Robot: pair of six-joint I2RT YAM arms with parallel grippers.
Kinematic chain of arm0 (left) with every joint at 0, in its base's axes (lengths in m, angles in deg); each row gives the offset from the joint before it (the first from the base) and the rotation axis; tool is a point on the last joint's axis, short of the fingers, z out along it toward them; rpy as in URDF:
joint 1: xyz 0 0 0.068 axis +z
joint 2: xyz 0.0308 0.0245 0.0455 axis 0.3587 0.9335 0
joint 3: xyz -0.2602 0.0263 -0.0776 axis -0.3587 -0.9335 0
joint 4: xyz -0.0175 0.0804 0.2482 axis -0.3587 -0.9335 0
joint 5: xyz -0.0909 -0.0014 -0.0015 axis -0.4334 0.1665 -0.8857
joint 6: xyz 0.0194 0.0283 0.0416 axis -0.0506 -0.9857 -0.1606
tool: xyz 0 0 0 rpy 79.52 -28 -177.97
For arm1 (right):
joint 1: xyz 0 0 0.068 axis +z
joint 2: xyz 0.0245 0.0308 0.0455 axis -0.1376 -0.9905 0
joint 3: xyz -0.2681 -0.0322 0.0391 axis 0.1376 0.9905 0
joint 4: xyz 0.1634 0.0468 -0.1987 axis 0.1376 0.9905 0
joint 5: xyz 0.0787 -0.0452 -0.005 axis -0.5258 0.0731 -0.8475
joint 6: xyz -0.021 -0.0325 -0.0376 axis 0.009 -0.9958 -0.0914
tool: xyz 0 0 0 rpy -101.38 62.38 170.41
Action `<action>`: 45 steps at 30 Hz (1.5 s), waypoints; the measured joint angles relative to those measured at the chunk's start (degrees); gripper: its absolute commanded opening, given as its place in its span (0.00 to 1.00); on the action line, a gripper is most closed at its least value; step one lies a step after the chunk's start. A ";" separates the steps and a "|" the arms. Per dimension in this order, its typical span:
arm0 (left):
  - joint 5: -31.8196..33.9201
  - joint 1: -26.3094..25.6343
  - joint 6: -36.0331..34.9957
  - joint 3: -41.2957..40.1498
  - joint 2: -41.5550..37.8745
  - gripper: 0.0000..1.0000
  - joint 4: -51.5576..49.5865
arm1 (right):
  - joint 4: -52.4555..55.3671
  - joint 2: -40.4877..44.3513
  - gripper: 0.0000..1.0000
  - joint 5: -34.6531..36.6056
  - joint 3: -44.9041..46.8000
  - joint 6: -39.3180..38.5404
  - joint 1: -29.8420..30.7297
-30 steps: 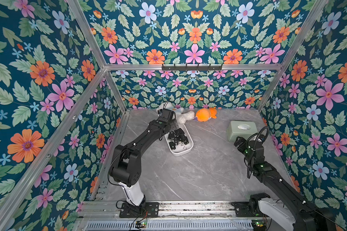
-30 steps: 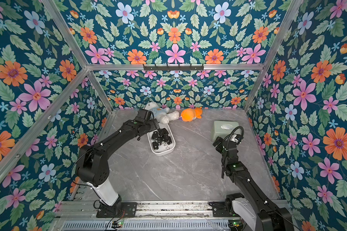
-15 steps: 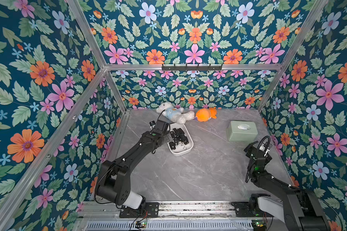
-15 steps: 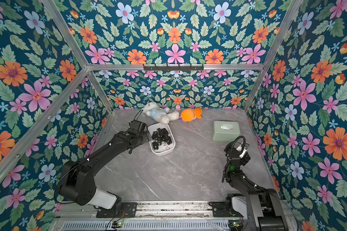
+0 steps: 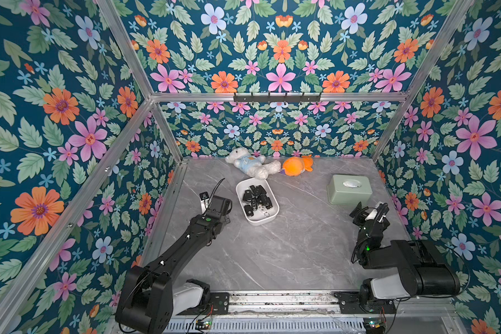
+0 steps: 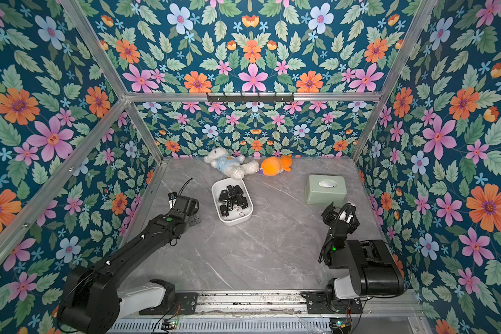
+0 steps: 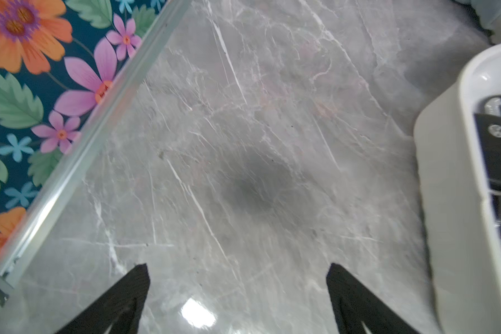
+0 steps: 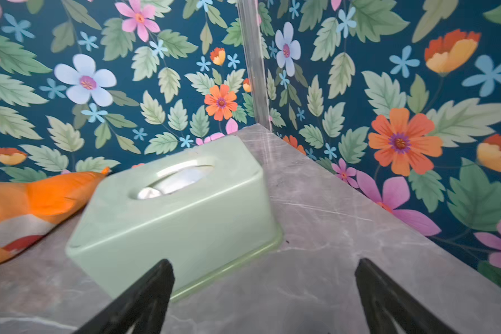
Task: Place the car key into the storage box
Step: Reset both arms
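While both arms hang over the grey marbled tabletop (image 5: 287, 245), the white storage box (image 5: 261, 221) sits a little left of centre in both top views. Its long axis runs from the upper left toward the lower right of the frame, and the lower end is turned slightly rightward. The black car keys (image 5: 256, 199) lie piled inside it, overlapping. Several seem to lie roughly lengthwise, but they are too small to tell which way each one points. The left gripper (image 7: 237, 274) hangs just left of the box and apart from it. Its claw is spread wide, with nothing but bare tabletop between the jaws. The right gripper (image 8: 265, 265), at the right of the frame in a top view, is likewise wide and empty. It faces the sage-green tissue box (image 5: 349, 191) from just below it. A white plush bear in a blue shirt (image 5: 247, 163) and an orange plush toy (image 5: 295, 167) lie along the back wall, above the storage box.
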 measured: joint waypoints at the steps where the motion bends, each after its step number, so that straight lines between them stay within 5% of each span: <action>1: 0.44 0.96 -3.50 -2.89 -0.83 0.99 4.59 | -0.90 -0.04 0.99 -1.20 0.02 -0.02 0.02; 7: -1.77 8.50 -17.70 -14.88 4.59 0.98 32.20 | -3.43 -0.48 0.99 -2.58 0.13 -0.26 -0.20; 11: -6.27 12.17 -22.40 -13.64 11.69 0.96 42.21 | -3.80 -0.33 0.99 -2.82 0.13 -0.28 -0.20; 19: -15.04 14.53 -26.86 -19.41 8.87 1.00 57.94 | -4.13 -0.46 0.99 -2.89 0.13 -0.39 -0.20; 25: -18.32 15.45 -27.93 -15.96 19.17 1.00 69.22 | -4.15 -0.46 0.99 -2.91 0.13 -0.39 -0.20; 28: -19.39 18.08 -28.24 -22.73 23.30 1.00 82.07 | -4.13 -0.48 0.99 -3.21 0.13 -0.37 -0.20; 45: -20.81 18.64 -27.17 -22.18 23.78 1.00 89.48 | -4.11 -0.48 0.99 -3.32 0.13 -0.39 -0.20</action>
